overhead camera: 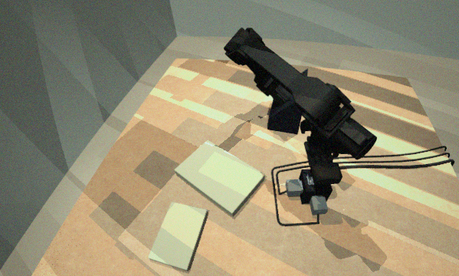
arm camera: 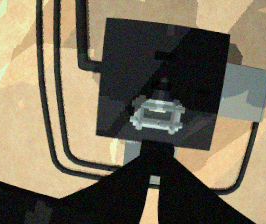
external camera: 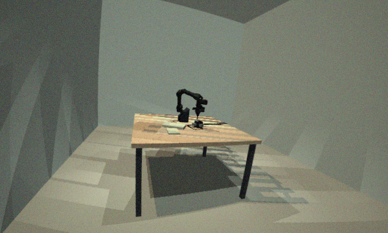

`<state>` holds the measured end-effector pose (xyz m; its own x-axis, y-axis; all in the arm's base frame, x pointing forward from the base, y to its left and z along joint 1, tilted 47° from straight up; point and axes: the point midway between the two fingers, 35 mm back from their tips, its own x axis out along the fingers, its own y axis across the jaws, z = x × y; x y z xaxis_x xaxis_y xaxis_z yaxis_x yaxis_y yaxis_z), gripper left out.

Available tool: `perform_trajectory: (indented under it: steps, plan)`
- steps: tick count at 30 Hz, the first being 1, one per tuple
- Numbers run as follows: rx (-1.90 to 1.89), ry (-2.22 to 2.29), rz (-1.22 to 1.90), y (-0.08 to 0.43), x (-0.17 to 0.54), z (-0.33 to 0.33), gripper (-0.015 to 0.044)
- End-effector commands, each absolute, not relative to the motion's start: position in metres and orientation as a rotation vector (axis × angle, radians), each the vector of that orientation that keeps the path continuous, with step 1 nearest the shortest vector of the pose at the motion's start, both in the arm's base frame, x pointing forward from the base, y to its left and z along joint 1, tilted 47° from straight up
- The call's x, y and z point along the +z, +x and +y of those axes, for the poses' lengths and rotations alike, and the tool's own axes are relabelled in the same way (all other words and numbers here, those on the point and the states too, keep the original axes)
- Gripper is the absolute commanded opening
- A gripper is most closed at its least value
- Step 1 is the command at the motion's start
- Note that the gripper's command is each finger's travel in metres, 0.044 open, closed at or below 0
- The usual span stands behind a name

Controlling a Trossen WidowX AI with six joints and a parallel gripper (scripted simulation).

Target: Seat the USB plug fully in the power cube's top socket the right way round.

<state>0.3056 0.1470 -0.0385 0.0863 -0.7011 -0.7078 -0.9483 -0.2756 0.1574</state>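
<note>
The dark power cube [arm camera: 134, 55] [overhead camera: 305, 183] [external camera: 198, 124] stands on the wooden table [overhead camera: 367, 238] [external camera: 194, 139]. My gripper [arm camera: 156, 165] [overhead camera: 316, 179] [external camera: 197, 116] points straight down over the cube's top and is shut on the USB plug [arm camera: 156, 116]. The socket's silver metal rim shows on the near half of the top face. A dark slot [arm camera: 166, 55] shows further back on that face. I cannot tell whether the plug's tip touches the cube. In the top view the plug is hidden by my fingers.
Grey plugs [overhead camera: 293, 187] [overhead camera: 319, 204] [arm camera: 246, 92] sit in the cube's sides, with black cables [overhead camera: 411, 159] [arm camera: 61, 125] looping round it and off to the right. Two pale flat slabs [overhead camera: 219, 176] [overhead camera: 179, 234] lie left of the cube. The arm's base [overhead camera: 284, 116] stands behind.
</note>
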Motion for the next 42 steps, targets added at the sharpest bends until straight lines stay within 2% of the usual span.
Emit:
perform_trajectory:
  steps: [1,42]
  plan:
    - [1.018,-2.025,1.634,0.3041,-0.0401,0.1461,0.0]
    - [1.051,-1.998,1.617,0.304,-0.0451,0.1442,0.0]
